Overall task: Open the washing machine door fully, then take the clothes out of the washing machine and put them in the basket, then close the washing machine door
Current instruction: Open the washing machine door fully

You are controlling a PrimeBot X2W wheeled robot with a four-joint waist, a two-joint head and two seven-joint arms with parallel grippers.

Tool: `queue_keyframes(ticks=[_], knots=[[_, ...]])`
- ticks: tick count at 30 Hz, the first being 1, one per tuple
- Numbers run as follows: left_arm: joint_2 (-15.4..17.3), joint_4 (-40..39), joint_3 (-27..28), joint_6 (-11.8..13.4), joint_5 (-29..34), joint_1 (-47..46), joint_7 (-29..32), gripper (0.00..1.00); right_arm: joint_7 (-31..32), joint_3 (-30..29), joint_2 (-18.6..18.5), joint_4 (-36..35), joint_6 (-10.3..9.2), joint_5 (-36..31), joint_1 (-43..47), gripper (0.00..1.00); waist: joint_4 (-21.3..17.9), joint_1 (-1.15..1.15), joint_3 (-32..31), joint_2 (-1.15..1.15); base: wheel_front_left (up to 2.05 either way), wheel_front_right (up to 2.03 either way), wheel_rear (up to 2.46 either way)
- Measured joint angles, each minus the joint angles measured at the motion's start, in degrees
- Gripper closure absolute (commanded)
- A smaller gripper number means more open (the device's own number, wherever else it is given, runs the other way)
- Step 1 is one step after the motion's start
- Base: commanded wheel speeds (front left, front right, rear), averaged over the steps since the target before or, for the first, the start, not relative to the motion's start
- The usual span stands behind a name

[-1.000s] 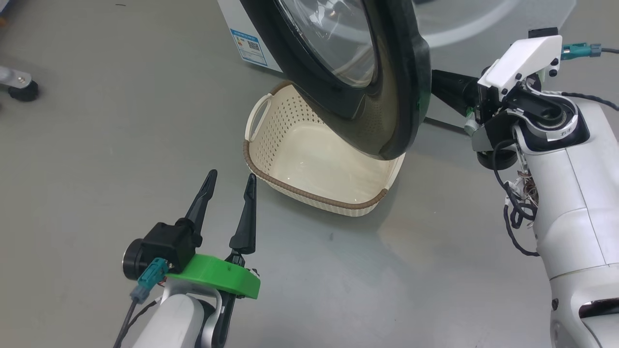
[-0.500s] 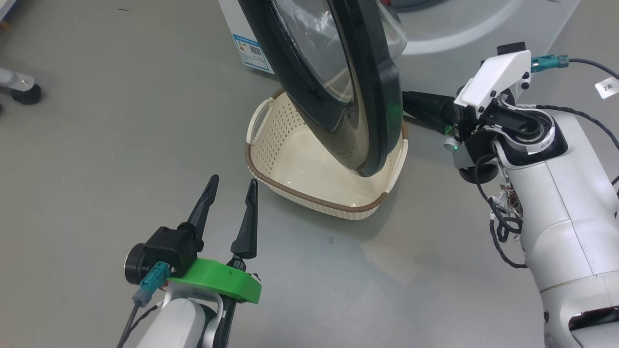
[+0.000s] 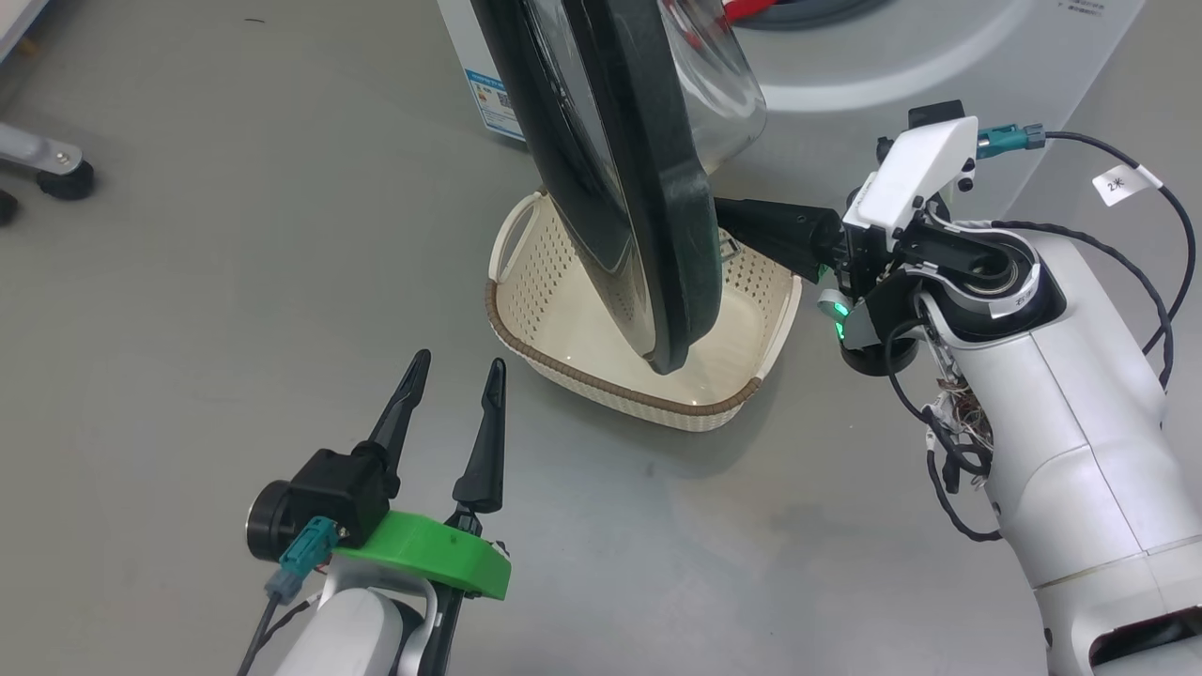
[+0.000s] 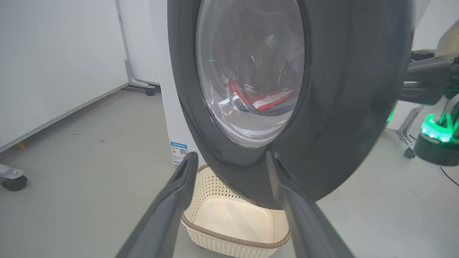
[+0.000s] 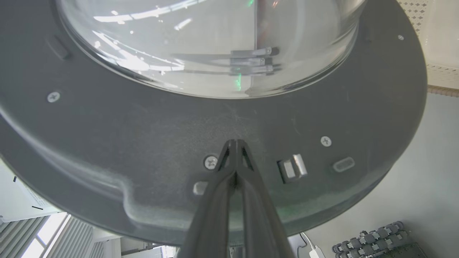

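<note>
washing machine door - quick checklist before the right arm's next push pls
1. Is the washing machine door fully open: not ok, it stands edge-on to the head camera, likely with swing left.
2. Are the right fingers placed on the door: ok, shut, tips at its inner rim.
3. Firm contact there: cannot tell.
4. Are the left fingers out of the way: ok, open, empty, apart from the door.
5. Is the basket free for loading: not ok, the door's lower edge hangs over it.
6. Are the clothes inside the washing machine: ok, red fabric shows through the glass.
</note>
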Motion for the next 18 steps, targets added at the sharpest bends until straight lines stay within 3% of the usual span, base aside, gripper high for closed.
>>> queue_keyframes(ticks=[18], knots=[[0.0, -0.4, 0.1, 0.0, 0.0, 0.1, 0.0, 0.00, -3.3, 6.1, -0.1, -3.2, -1.53, 4.1, 0.1, 1.00, 0.1, 0.00, 1.5, 0.00, 0.00, 0.00, 0.00]])
